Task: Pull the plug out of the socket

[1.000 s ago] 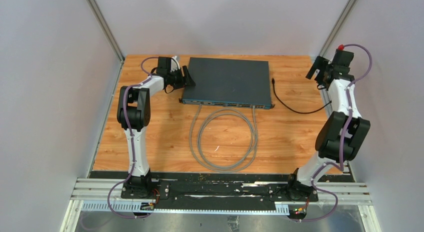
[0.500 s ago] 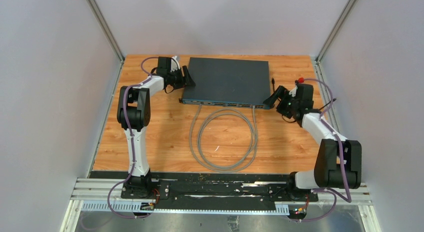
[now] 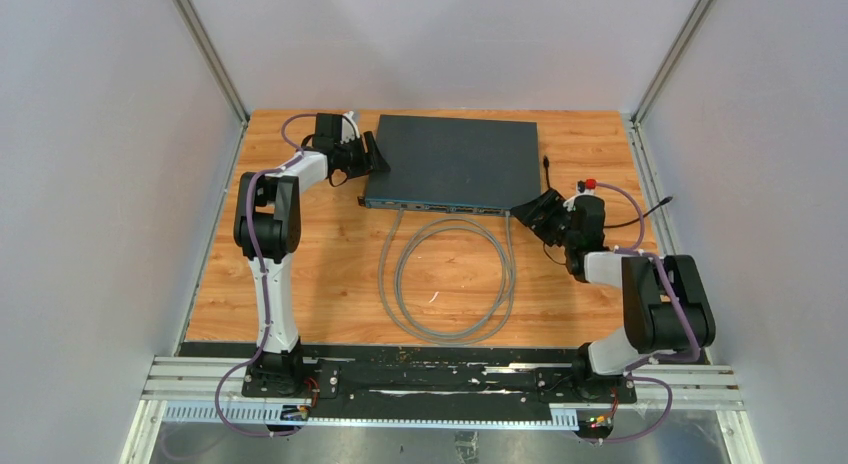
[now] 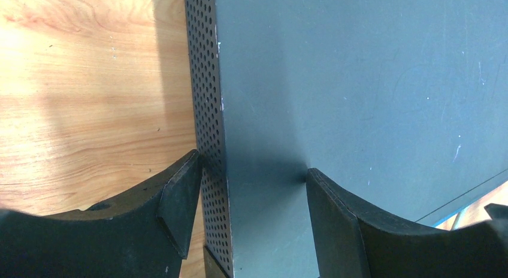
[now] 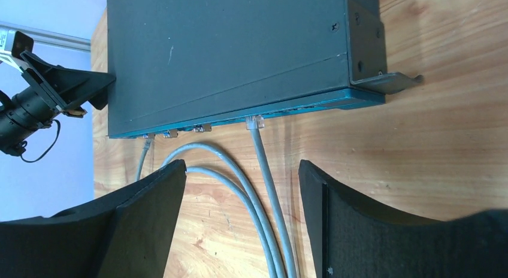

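Table (image 3: 300, 284), upper centre: switch (image 3: 455, 159); grey cable (image 3: 450, 284) looped below. Left tool (image 4: 254, 170) apart, astride switch's left edge. Right tool (image 5: 241, 170) apart, straddling cable, short of plug (image 5: 256, 121), seated upper centre of wrist frame. Risk: clamping cable rather than plug, dragging switch.

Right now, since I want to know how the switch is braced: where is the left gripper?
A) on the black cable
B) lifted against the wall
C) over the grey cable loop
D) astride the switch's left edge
D: the left gripper has one finger beside the perforated side of the switch and the other over its top.
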Controlling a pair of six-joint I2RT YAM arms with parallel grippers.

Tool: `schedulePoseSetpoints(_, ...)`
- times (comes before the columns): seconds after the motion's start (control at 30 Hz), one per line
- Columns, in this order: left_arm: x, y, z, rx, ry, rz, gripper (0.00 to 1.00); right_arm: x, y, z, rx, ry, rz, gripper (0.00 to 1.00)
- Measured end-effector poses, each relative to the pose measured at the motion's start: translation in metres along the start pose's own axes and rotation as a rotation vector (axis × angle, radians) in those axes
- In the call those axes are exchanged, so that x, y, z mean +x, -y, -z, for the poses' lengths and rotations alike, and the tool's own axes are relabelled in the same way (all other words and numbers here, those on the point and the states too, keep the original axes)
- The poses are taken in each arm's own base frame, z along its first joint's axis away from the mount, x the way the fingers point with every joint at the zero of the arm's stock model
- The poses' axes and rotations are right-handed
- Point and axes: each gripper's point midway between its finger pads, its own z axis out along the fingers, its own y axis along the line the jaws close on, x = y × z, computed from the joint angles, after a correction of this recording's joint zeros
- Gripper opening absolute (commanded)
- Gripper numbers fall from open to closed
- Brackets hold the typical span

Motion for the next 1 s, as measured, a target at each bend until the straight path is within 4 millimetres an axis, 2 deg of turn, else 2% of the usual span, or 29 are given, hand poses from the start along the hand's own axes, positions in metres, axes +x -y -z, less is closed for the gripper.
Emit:
schedulePoseSetpoints(0.13, 0.0, 0.0, 0.0, 0.0, 0.0, 0.001, 0.63, 0.006, 0.003, -0.008, -0.022, 0.01, -0.011, 0.67)
schedulePoseSetpoints(0.4, 0.0, 0.001, 0.0, 0.003, -0.001, 0.008, 0.62, 0.019, 0.022, -0.024, -0.033, 0.03, -0.072, 0.6)
schedulePoseSetpoints(0.7, 0.0, 0.001, 0.0, 0.006, -0.002, 0.008, 0.62, 0.018, 0.02, -0.037, -0.134, 0.106, -0.146, 0.51)
schedulePoseSetpoints(1.0, 0.0, 0.001, 0.0, 0.006, -0.002, 0.008, 0.62, 0.014, 0.019, -0.04, -0.168, 0.157, -0.198, 0.48)
